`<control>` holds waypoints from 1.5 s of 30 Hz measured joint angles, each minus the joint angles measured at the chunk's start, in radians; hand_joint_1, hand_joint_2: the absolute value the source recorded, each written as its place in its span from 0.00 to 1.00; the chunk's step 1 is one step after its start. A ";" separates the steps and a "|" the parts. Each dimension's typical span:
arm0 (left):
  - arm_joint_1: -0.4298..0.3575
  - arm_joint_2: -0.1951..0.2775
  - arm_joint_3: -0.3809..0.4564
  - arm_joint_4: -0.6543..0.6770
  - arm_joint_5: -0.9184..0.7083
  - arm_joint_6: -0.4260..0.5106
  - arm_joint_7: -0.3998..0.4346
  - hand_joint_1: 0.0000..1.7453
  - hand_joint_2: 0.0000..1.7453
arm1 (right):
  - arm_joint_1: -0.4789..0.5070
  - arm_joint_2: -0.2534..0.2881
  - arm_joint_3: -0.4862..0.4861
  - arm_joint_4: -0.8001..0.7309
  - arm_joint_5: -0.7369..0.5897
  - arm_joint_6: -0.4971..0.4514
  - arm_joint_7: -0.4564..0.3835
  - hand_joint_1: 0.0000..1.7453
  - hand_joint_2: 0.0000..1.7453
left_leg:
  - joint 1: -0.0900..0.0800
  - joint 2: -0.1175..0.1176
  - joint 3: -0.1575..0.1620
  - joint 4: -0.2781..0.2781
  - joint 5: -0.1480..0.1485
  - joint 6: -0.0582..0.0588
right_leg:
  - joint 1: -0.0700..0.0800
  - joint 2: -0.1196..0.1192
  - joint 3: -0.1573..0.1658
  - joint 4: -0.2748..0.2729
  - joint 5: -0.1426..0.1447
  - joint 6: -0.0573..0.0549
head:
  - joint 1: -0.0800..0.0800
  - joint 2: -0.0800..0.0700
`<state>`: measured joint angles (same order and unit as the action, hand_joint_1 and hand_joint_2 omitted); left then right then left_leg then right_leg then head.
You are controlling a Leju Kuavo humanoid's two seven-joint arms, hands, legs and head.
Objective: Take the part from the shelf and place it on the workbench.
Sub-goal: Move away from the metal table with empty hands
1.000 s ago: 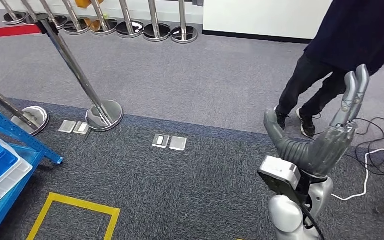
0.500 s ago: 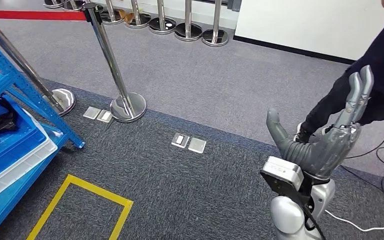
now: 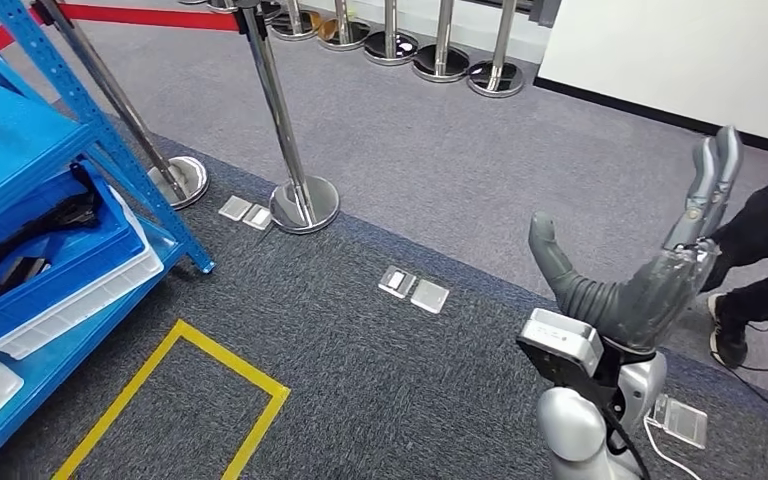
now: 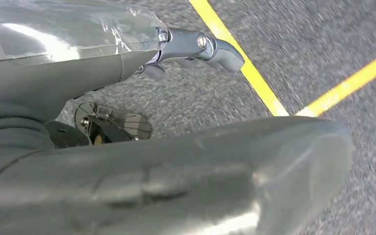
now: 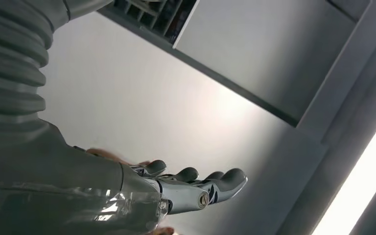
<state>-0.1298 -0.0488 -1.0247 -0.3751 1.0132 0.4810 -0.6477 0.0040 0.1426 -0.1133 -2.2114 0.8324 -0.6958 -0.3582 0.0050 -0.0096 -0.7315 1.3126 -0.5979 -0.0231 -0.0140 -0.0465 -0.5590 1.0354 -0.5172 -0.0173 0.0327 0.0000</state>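
At the left of the head view stands the blue shelf [image 3: 100, 150]. On it is a blue bin [image 3: 90, 255] with dark parts [image 3: 45, 215] lying inside. My right hand [image 3: 650, 285] is raised at the lower right, far from the shelf. Its fingers [image 3: 705, 185] point up, spread, with nothing in them. The right wrist view shows that same hand [image 5: 127, 191] stretched out empty against a pale ceiling. My left hand [image 4: 78, 78] hangs over the carpet, its fingers [image 4: 200, 46] held straight and holding nothing.
Chrome stanchions [image 3: 300, 200] with a red belt [image 3: 150, 16] stand beside the shelf. A yellow tape square [image 3: 185, 400] marks the dark carpet. Floor plates [image 3: 415, 290] lie mid-floor. A person's leg [image 3: 760, 270] is at the right edge, and a white box [image 3: 680, 422] on a cable sits near my arm.
The camera has swung left: the shelf has come further into the picture and the person has slid to the right edge. My right hand keeps its raised, spread pose.
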 joint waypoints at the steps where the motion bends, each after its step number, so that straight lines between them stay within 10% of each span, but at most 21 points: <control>1: 0.001 0.000 0.000 0.000 0.001 0.000 0.000 0.00 0.00 | 0.000 0.000 0.000 0.000 0.000 0.000 0.000 0.00 1.00 | 0.000 0.004 0.017 -0.036 0.027 0.002 | 0.000 -0.012 0.003 0.000 -0.003 0.001 | 0.000 0.000; 4: 0.002 0.000 0.000 0.000 0.003 0.000 0.000 0.00 0.00 | -0.001 0.000 0.000 0.000 0.000 0.000 0.000 0.00 1.00 | -0.010 0.053 0.113 -0.234 0.114 0.016 | 0.003 -0.042 0.017 -0.001 -0.014 0.009 | 0.000 0.000; 8: 0.004 0.000 0.000 0.000 0.005 0.001 0.000 0.00 0.00 | -0.004 0.000 0.000 0.000 0.002 0.000 0.000 0.00 1.00 | -0.020 0.049 0.133 -0.287 0.123 0.033 | 0.002 -0.066 0.031 -0.007 -0.024 0.026 | 0.000 0.000; 11: 0.003 0.001 0.000 0.000 0.006 0.001 0.000 0.00 0.00 | -0.005 0.000 0.000 0.000 0.003 0.001 -0.001 0.00 1.00 | -0.010 0.020 0.149 -0.308 0.130 0.048 | -0.003 -0.003 0.005 0.068 -0.074 0.036 | 0.002 0.000; 14: 0.001 0.000 -0.003 0.000 0.006 0.001 0.000 0.00 0.00 | -0.001 0.000 0.000 0.000 0.002 0.001 -0.001 0.00 1.00 | -0.011 -0.013 0.151 -0.308 0.128 0.055 | -0.003 0.039 -0.095 0.250 -0.141 0.039 | 0.009 0.000; 16: 0.001 0.000 -0.005 0.000 0.007 0.001 0.000 0.00 0.00 | 0.000 0.000 0.000 0.000 0.002 0.001 -0.001 0.00 1.00 | -0.009 -0.040 0.152 -0.303 0.125 0.053 | -0.005 0.044 -0.109 0.247 -0.103 0.042 | 0.010 0.000; 19: 0.000 -0.001 -0.006 0.000 0.009 0.001 0.000 0.00 0.00 | 0.000 -0.001 -0.001 0.001 0.001 0.001 -0.001 0.00 1.00 | -0.004 -0.080 0.148 -0.282 0.113 0.039 | -0.015 0.094 -0.042 0.072 -0.005 0.045 | 0.012 0.000; 21: -0.001 -0.001 -0.007 0.000 0.010 0.001 0.000 0.00 0.00 | 0.002 -0.001 -0.001 0.001 0.001 0.000 -0.001 0.00 1.00 | -0.002 -0.102 0.136 -0.270 0.108 0.026 | -0.017 0.127 -0.026 0.026 0.001 0.042 | 0.012 0.000; 24: 0.000 0.000 -0.007 0.000 0.011 0.001 0.000 0.00 0.00 | 0.000 -0.002 -0.002 0.002 0.001 0.001 -0.001 0.00 1.00 | 0.000 -0.109 0.127 -0.262 0.105 0.012 | -0.014 0.101 -0.022 0.020 0.001 0.024 | 0.011 0.000; 27: -0.001 0.000 -0.008 0.000 0.011 0.001 0.000 0.00 0.00 | -0.001 -0.002 -0.003 0.002 0.002 0.001 -0.001 0.00 1.00 | -0.004 -0.027 0.072 -0.140 0.041 -0.003 | -0.013 0.058 -0.012 0.013 0.000 0.010 | 0.000 0.000; 30: 0.000 0.000 -0.009 0.000 0.011 0.001 0.000 0.00 0.00 | 0.000 -0.003 -0.004 0.002 0.003 0.001 -0.001 0.00 1.00 | 0.000 0.000 -0.008 0.010 -0.007 -0.007 | -0.008 0.014 -0.010 0.013 -0.005 0.005 | -0.003 0.000; 34: 0.002 0.000 -0.012 0.000 0.011 0.001 0.000 0.00 0.00 | -0.001 -0.003 -0.005 0.002 0.003 0.001 -0.001 0.00 1.00 | -0.010 0.039 0.091 -0.193 0.103 0.014 | -0.002 -0.031 0.007 0.013 -0.019 0.010 | -0.003 0.000; 38: 0.002 0.000 -0.015 0.000 0.012 0.001 0.000 0.00 0.00 | -0.002 -0.003 -0.006 0.002 0.003 0.001 -0.001 0.00 1.00 | -0.025 0.050 0.125 -0.272 0.117 0.032 | 0.001 -0.062 0.022 0.004 -0.027 0.026 | -0.003 0.000; 41: 0.001 0.000 -0.016 0.000 0.013 0.002 0.000 0.00 0.00 | -0.003 -0.003 -0.006 0.002 0.005 0.001 0.001 0.00 1.00 | -0.015 0.024 0.149 -0.302 0.127 0.046 | -0.001 -0.019 0.019 0.045 -0.061 0.037 | -0.001 0.000; 45: -0.002 -0.001 -0.022 0.000 0.012 0.002 0.001 0.00 0.00 | 0.003 -0.003 -0.007 0.002 0.006 0.001 0.007 0.00 1.00 | -0.011 -0.020 0.156 -0.307 0.127 0.056 | -0.003 0.040 -0.099 0.251 -0.134 0.042 | 0.007 0.000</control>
<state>-0.1318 -0.0501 -1.0464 -0.3750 1.0255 0.4826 -0.6470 0.0067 0.1396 -0.1203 -2.2093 0.8385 -0.6947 -0.3510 -0.0057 -0.0295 -0.5753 1.0058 -0.4709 0.0326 -0.0171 -0.0067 -0.6580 1.2867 -0.6514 0.0251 0.0398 0.0000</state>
